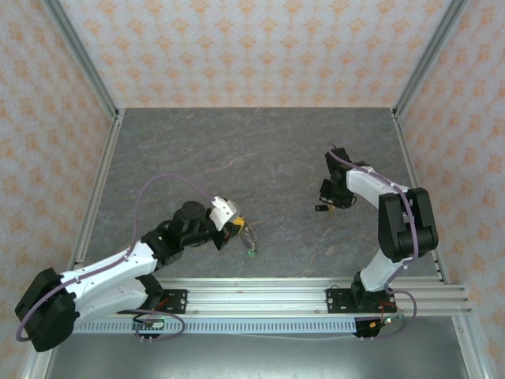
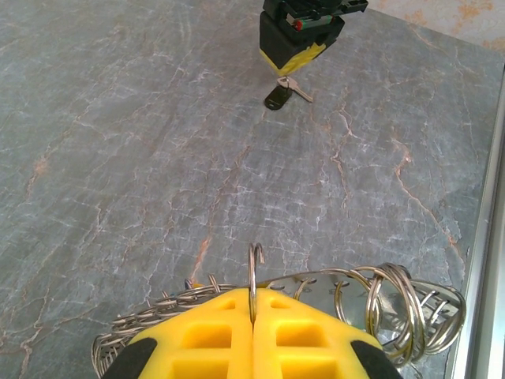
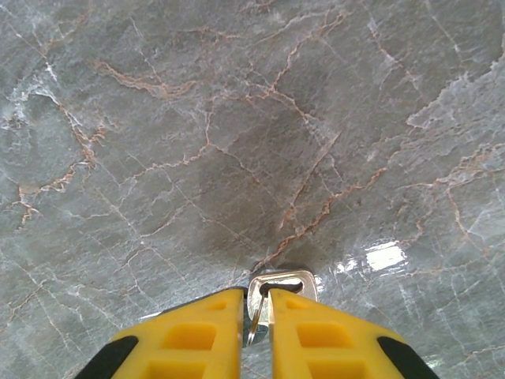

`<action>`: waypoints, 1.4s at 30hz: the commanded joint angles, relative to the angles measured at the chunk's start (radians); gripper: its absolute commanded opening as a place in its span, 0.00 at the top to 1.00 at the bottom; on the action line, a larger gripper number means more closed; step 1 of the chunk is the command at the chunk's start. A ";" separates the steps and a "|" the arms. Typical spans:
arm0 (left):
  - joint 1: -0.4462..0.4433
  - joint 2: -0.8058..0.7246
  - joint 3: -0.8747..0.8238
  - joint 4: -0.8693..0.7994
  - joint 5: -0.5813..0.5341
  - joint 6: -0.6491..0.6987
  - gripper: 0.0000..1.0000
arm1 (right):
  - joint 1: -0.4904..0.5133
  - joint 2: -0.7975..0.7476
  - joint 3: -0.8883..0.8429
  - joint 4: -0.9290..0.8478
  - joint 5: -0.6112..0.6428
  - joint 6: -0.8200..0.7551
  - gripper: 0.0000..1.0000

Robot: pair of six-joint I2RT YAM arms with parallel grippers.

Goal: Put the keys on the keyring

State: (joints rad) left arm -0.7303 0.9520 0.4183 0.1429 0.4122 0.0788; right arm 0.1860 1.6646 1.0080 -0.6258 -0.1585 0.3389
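Grey marble tabletop: left pincer clamps the keyring, right pincer is parted around a key.

The left gripper is pinched tight on one thin upright ring of the keyring, whose wire loops spread out beneath it. Far across the grey table, the right gripper is part open around a silver key with a black tag.
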 commanded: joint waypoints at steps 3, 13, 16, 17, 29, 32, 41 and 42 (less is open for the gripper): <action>0.008 0.001 0.037 0.021 0.019 0.006 1.00 | 0.000 -0.005 0.009 -0.031 0.002 0.007 0.82; 0.008 0.000 0.042 0.013 0.019 0.007 1.00 | 0.005 0.029 0.007 -0.028 -0.007 0.007 0.83; 0.009 -0.001 0.042 0.012 0.020 0.007 1.00 | 0.009 0.028 0.002 -0.020 -0.006 0.012 0.85; 0.009 -0.001 0.042 0.011 0.019 0.007 1.00 | 0.009 0.029 0.000 -0.019 -0.001 0.014 0.85; 0.008 -0.001 0.045 0.009 0.021 0.007 1.00 | 0.009 0.030 0.006 -0.028 0.013 0.017 0.87; 0.009 -0.001 0.042 0.009 0.021 0.007 1.00 | 0.009 0.033 0.004 -0.026 0.016 0.017 0.87; 0.009 -0.002 0.042 0.009 0.022 0.005 1.00 | 0.009 0.035 0.006 -0.031 0.018 0.019 0.83; 0.009 -0.004 0.042 0.008 0.021 0.006 1.00 | 0.009 0.034 0.007 -0.032 0.019 0.020 0.83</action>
State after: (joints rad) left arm -0.7303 0.9531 0.4248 0.1383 0.4149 0.0788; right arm 0.1890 1.6844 1.0080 -0.6289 -0.1680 0.3466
